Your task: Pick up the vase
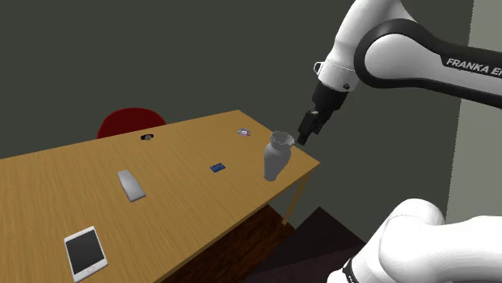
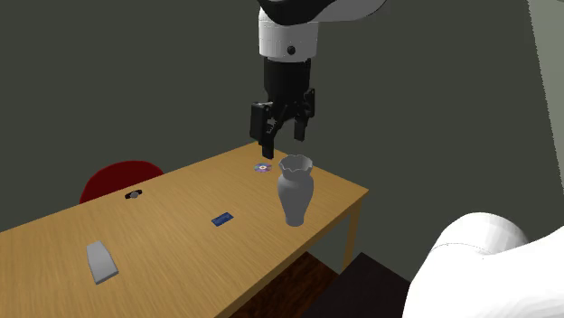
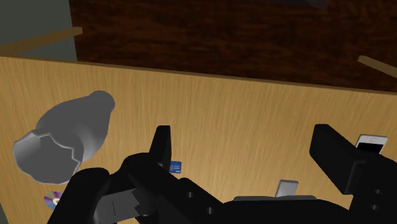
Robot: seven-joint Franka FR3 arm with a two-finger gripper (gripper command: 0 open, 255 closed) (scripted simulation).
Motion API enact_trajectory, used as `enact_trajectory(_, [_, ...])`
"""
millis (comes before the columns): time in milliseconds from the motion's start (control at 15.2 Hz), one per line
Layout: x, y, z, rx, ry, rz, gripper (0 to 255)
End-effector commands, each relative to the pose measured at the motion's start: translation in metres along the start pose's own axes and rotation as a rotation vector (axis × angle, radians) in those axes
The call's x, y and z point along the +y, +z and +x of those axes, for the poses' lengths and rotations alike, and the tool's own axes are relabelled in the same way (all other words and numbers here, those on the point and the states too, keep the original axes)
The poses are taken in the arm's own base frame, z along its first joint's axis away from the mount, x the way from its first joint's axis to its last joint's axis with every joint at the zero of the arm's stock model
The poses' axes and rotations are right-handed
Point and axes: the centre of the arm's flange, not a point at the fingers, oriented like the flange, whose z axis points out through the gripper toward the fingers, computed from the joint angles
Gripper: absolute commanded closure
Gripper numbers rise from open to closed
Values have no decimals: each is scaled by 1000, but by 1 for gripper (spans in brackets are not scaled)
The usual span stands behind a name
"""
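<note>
A grey vase [image 1: 274, 155] [image 2: 295, 190] stands upright on the wooden table [image 1: 185, 193] [image 2: 181, 244], near the corner at the shoulder view's right end, its wavy rim open upward. The black gripper [image 1: 310, 127] [image 2: 282, 137] hangs just above the rim and points down, with its two fingers spread apart and nothing between them. In the wrist view the vase [image 3: 67, 137] lies off to one side of the gripper [image 3: 248, 153], outside one finger, with the table, the blue card and the grey slab seen between the fingers. A small disc [image 1: 243, 131] [image 2: 261, 168] [image 3: 53, 202] lies on the table just beyond the vase. A blue card [image 1: 217, 168] [image 2: 222, 219] [image 3: 175, 167] lies to the vase's left, a grey slab [image 1: 131, 185] [image 2: 101, 262] further left, and a white phone [image 1: 84, 252] near the near edge. A small black object [image 1: 147, 137] [image 2: 134, 194] sits by the far edge, with a red chair [image 1: 129, 122] [image 2: 117, 181] behind it.
</note>
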Motion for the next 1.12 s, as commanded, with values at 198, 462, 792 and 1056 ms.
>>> enact_trajectory(198, [17,26,22,-5,11,-26,0])
enact_trajectory(462, [41,60,51,-12,26,-60,0])
enact_trajectory(792, [73,102,86,-20,44,-103,0])
enact_trajectory(1056, [101,135,114,-27,59,-138,0])
